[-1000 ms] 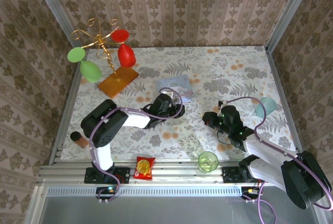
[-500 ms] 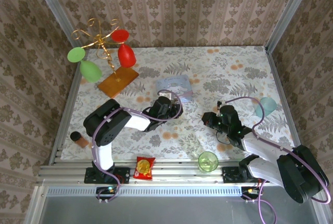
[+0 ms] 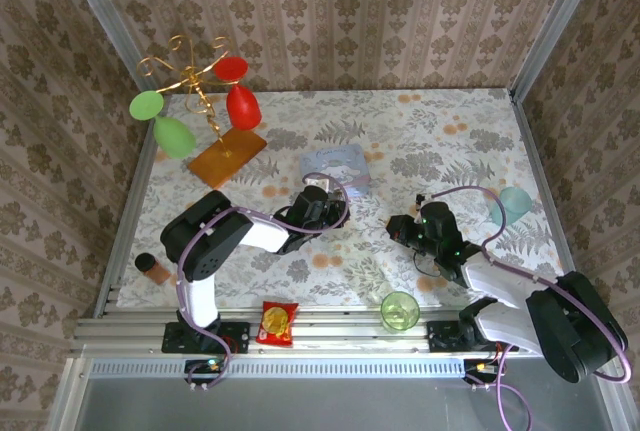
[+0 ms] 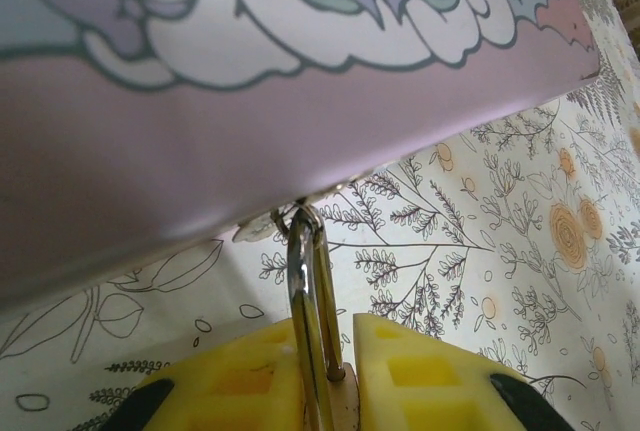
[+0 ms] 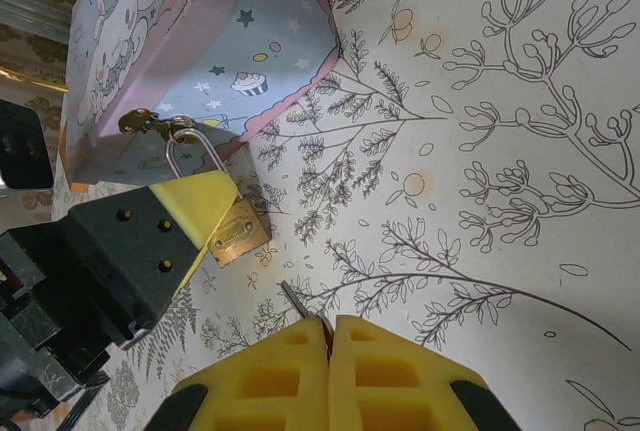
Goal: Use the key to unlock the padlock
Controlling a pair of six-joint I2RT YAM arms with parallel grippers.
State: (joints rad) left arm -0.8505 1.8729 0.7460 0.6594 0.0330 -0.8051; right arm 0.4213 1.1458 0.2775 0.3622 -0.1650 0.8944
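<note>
The pale blue tin (image 5: 200, 51) lies on the table, and the brass padlock (image 5: 238, 234) hangs by its silvery shackle (image 4: 305, 281) from the tin's clasp. My left gripper (image 4: 340, 371) is shut on the padlock; one yellow finger (image 5: 195, 211) covers part of the padlock's body. My right gripper (image 5: 330, 336) is shut on the thin silvery key (image 5: 298, 303). The key's tip points toward the padlock and stops a short way from it. In the top view, the left gripper (image 3: 322, 203) sits just below the tin (image 3: 337, 166), with the right gripper (image 3: 398, 226) to its right.
A green cup (image 3: 400, 310) and an orange snack packet (image 3: 277, 322) sit at the near edge. A teal cup (image 3: 513, 203) stands at the right. A gold rack with red and green glasses (image 3: 195, 101) is at the back left. A small brown object (image 3: 152, 268) lies at the near left.
Hardly anything differs. The right arm has shifted slightly and its gripper stays beside the padlock. The left gripper has closed on the padlock at the tin.
</note>
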